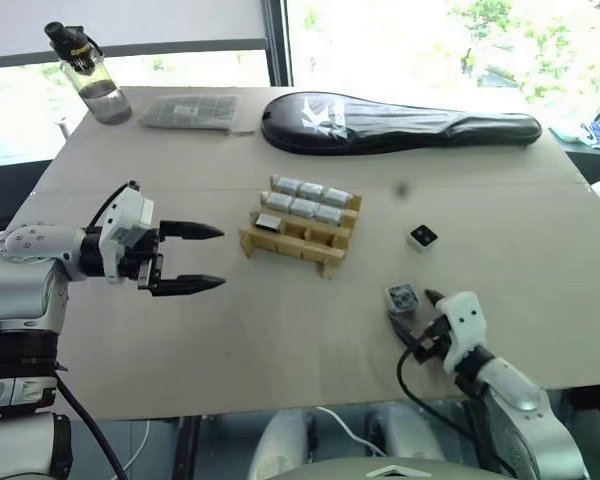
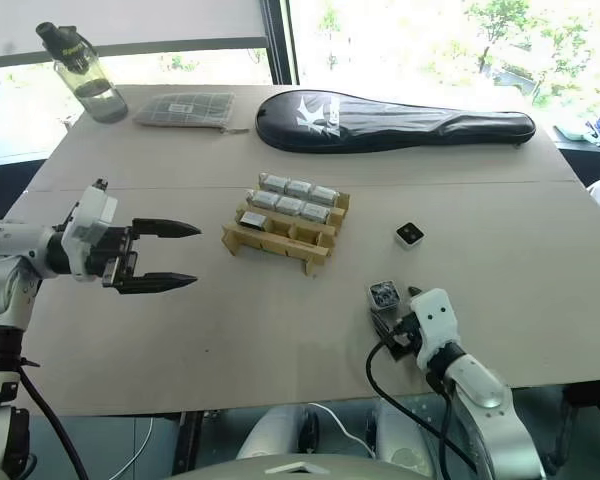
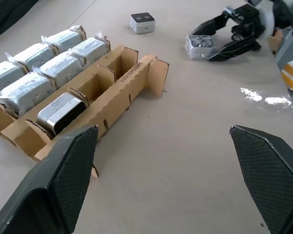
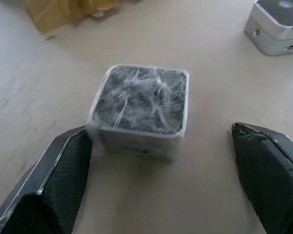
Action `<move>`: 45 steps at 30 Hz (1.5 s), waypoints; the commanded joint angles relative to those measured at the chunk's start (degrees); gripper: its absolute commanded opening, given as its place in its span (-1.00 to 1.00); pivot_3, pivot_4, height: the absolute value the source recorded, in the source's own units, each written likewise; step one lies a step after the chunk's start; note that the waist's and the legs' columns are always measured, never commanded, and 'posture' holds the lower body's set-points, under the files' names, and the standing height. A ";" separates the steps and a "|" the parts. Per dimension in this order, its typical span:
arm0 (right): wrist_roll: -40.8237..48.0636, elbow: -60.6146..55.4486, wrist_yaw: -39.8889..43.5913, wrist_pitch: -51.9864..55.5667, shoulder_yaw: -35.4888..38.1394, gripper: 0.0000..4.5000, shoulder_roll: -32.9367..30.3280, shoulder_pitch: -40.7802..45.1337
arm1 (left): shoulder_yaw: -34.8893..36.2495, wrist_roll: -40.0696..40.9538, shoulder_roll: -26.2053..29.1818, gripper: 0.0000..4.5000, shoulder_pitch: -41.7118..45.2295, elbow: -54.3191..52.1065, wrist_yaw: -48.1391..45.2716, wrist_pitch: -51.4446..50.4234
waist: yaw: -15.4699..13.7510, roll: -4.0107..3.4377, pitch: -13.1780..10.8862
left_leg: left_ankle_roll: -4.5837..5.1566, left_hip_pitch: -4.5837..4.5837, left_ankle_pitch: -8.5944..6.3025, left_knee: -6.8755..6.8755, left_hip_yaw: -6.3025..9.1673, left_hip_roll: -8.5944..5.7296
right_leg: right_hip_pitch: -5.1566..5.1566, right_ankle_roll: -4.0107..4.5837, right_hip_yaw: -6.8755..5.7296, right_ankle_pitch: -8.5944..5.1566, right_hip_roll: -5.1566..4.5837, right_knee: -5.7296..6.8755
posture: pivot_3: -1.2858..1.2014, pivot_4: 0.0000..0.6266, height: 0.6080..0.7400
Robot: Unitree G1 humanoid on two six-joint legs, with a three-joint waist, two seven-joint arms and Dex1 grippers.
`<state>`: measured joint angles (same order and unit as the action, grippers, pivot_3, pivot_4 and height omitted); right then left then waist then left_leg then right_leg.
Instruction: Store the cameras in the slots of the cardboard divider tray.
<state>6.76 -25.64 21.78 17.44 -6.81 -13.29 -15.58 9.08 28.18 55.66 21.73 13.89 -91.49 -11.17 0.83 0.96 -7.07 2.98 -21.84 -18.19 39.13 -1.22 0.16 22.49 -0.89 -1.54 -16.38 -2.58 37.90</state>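
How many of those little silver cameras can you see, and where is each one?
9. Six plastic-wrapped silver cameras fill the tan cardboard divider tray's two far rows, a bare seventh sits in its front row, one wrapped lies between the right fingers, one bare beyond it. None seem hidden.

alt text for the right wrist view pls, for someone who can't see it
A plastic-wrapped camera sits on the tan table between the open fingers of the right gripper, with one finger close beside it. A second, unwrapped camera lies farther off, and a corner of the cardboard divider tray shows beyond.
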 commanded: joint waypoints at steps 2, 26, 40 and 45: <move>0.31 0.65 -0.14 -1.50 -0.35 0.99 0.21 1.43 | 2.31 1.15 2.34 1.00 -0.40 -1.80 -0.88 -0.62 | -0.06 0.00 0.00 | 0.00 -0.01 0.00 0.02 0.00 0.00 | 0.00 0.00 0.00 0.00 0.00 0.00 | 0.03 -0.52 1.00; -5.38 0.71 8.00 -6.81 -2.85 -0.14 -11.42 11.73 | -0.08 2.88 -1.52 1.00 2.01 -4.44 2.71 -5.48 | -0.09 0.01 -0.01 | 0.01 -0.01 -0.01 0.11 0.00 -0.05 | -0.01 0.00 0.00 0.00 -0.02 0.03 | 0.03 -0.52 1.00; -24.55 22.60 11.87 -39.25 -18.06 -0.14 -12.70 48.97 | -3.74 11.02 -21.50 1.00 13.69 -12.01 25.35 -29.53 | 0.42 0.10 0.02 | -0.01 -0.08 0.01 0.18 0.19 -0.05 | 0.00 -0.02 -0.04 0.02 0.02 0.10 | 0.03 -0.52 1.00; -26.21 25.46 11.04 -46.37 -18.20 -0.14 -12.40 50.42 | -3.70 12.40 -19.55 1.00 13.84 -11.97 23.88 -32.18 | 0.74 0.09 0.02 | -0.04 -0.09 0.03 0.20 0.22 -0.05 | -0.01 -0.02 -0.10 0.02 0.00 0.05 | 0.03 -0.52 1.00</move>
<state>-19.41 0.56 34.04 -26.50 -26.17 -25.95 33.77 4.04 39.06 34.97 34.70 3.58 -66.72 -42.78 1.57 1.06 -7.05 2.94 -21.93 -18.16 39.34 -1.00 0.10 22.48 -0.91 -1.64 -16.36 -2.58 37.94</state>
